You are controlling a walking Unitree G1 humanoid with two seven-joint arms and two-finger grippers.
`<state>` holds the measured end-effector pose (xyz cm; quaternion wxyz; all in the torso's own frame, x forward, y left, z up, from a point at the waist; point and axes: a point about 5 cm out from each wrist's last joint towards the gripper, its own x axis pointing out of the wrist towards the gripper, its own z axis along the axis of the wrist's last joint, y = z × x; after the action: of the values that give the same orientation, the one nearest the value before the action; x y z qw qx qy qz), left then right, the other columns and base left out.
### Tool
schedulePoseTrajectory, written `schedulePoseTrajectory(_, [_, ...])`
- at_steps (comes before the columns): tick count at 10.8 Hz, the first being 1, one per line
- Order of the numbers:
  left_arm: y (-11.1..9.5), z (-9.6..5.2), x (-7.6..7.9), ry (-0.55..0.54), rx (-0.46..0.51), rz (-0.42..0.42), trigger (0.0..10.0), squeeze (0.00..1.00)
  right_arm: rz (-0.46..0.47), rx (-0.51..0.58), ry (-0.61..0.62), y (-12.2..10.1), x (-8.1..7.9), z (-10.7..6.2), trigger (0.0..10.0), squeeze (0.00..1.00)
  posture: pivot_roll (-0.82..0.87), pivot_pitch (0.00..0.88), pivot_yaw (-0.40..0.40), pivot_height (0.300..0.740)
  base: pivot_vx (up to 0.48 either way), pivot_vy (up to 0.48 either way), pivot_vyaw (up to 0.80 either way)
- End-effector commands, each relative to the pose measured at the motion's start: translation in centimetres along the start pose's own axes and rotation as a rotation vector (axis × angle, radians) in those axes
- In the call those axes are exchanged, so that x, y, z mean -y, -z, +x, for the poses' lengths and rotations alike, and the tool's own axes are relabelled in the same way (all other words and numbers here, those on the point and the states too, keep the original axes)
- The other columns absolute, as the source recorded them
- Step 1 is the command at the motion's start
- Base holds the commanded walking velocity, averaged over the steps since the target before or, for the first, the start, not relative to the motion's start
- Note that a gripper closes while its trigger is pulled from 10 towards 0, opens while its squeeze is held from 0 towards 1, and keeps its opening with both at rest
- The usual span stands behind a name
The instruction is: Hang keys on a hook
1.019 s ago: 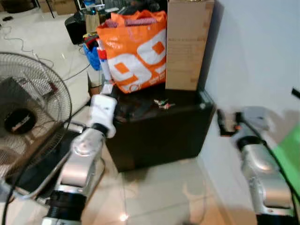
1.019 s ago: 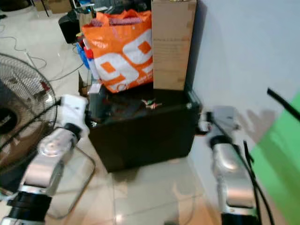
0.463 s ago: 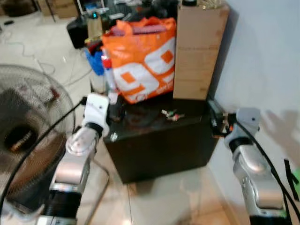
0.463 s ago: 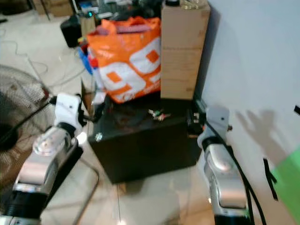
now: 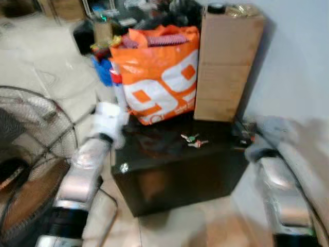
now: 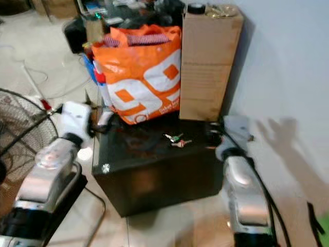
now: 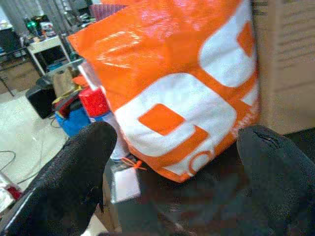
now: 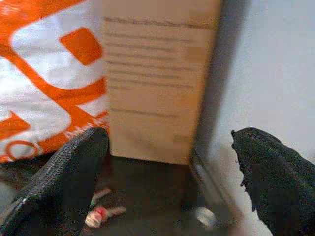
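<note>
A small bunch of keys [image 6: 176, 139] with green and red tags lies on top of the low black cabinet [image 5: 175, 170], in front of the cardboard box. My left gripper [image 6: 103, 117] hovers at the cabinet's left edge, open, its fingers [image 7: 74, 172] wide apart and empty in front of the orange bag. At the cabinet's right edge, beside the wall, my right gripper [image 6: 213, 135] is also open and empty. The right wrist view shows the keys [image 8: 101, 211] low between its fingers [image 8: 64, 182].
An orange and white shopping bag [image 5: 159, 72] and a tall cardboard box [image 5: 226, 62] stand at the back of the cabinet. A floor fan [image 5: 25, 154] stands to the left. A red-capped bottle [image 7: 93, 101] sits beside the bag. A pale wall [image 6: 288, 77] runs along the right.
The camera has shifted and the cabinet now sits lower in view. Both grippers have come forward to the cabinet's two sides. The keys have not moved.
</note>
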<state>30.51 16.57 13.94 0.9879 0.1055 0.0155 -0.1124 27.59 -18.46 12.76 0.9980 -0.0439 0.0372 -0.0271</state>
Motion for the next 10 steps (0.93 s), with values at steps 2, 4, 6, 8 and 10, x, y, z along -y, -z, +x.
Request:
schedulePoseTrajectory(2, [-0.2, -0.2, 0.4, -0.004, 0.011, 0.005, 10.0, 0.00, -0.035, -0.002, 0.001, -0.1, 0.8, 0.5, 10.0, 1.00, -0.10, 0.000, 0.051, 0.740, 0.396, 0.000, 0.00])
schedulePoseTrajectory(4, [-0.1, -0.4, 0.4, -0.008, 0.010, 0.007, 10.0, 0.00, -0.088, -0.014, -0.027, 0.0, 0.7, 1.0, 10.0, 1.00, -0.09, 0.000, 0.040, 0.740, 0.394, 0.000, 0.28])
schedulePoseTrajectory(6, [-0.1, -0.3, 0.8, -0.001, 0.009, 0.009, 10.0, 0.00, -0.147, -0.049, -0.028, 0.4, 1.3, 1.3, 10.0, 1.00, -0.09, 0.000, 0.032, 0.740, 0.377, 0.000, 0.40])
schedulePoseTrajectory(8, [0.3, -0.5, 1.2, 0.027, -0.011, 0.035, 10.0, 0.00, -0.269, -0.166, -0.085, 1.6, 1.9, 1.7, 10.0, 1.00, -0.10, 0.000, 0.025, 0.740, 0.309, 0.000, 0.00])
schedulePoseTrajectory(10, [0.7, -0.5, 1.4, 0.063, -0.037, 0.050, 10.0, 0.00, -0.333, -0.293, -0.163, 3.1, 2.4, 1.5, 10.0, 0.00, -0.10, 0.000, 0.023, 0.740, 0.000, 0.000, 0.00])
